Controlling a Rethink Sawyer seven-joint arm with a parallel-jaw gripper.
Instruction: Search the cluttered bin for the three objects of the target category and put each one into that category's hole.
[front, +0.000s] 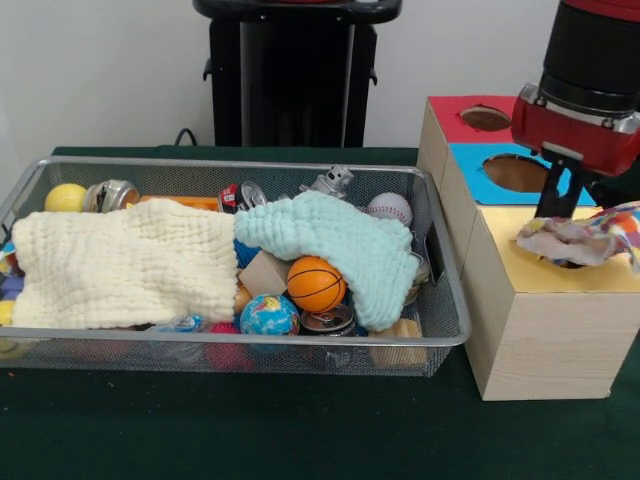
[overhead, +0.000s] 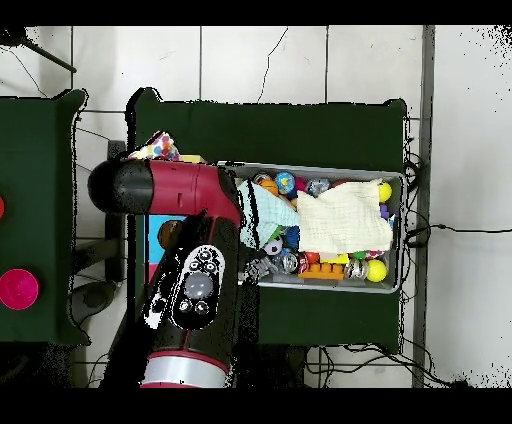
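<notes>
A multicoloured patterned cloth (front: 585, 240) lies crumpled on the yellow section of the wooden box (front: 545, 340), covering that section's hole. In the overhead view the same cloth (overhead: 155, 150) shows just beyond the arm. My gripper (front: 557, 200) hangs right above the cloth's left part, over the yellow top. The wire mesh bin (front: 440, 250) holds a cream cloth (front: 120, 265) on the left and a mint cloth (front: 335, 235) draped over the right half. In the overhead view my arm (overhead: 190, 260) hides the gripper.
The box also has a red section with a hole (front: 485, 118) and a blue one with a hole (front: 515, 172). In the bin lie a basketball (front: 315, 283), a globe ball (front: 268, 315), a baseball (front: 390, 208), a yellow ball (front: 65, 197), tin cans (front: 112, 194) and a small robot toy (front: 332, 181).
</notes>
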